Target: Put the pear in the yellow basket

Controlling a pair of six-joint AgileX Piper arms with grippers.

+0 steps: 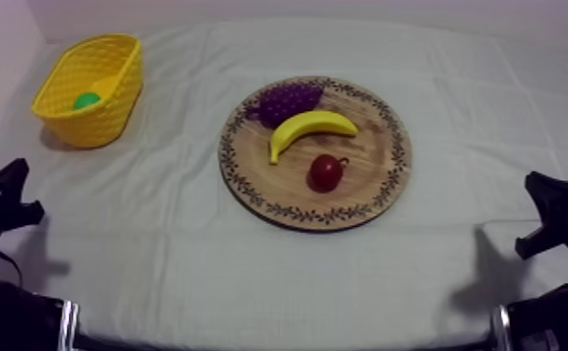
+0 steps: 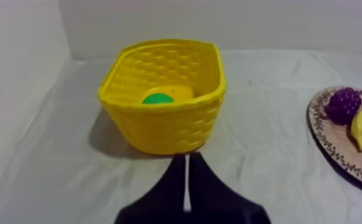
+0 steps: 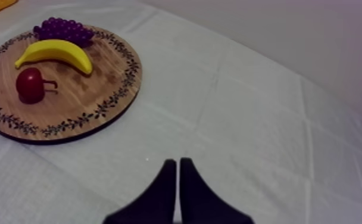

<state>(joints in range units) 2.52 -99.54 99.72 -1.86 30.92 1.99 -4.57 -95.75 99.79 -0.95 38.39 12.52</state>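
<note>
Left pincer [image 2: 187,157] pressed together into a narrow wedge, empty, well above the table [image 2: 52,173], pointing at the yellow basket [image 2: 159,128]. Pear [image 2: 158,98] lay inside the basket. Right pincer [image 3: 177,161] likewise pressed together and empty, near the wooden board [image 3: 82,98], which carried grapes [image 3: 61,28], banana [image 3: 52,52] and small red fruit [image 3: 30,84]. Cloth [image 3: 249,119] creased. Plain pale wall [image 2: 219,24] behind the basket.
</note>
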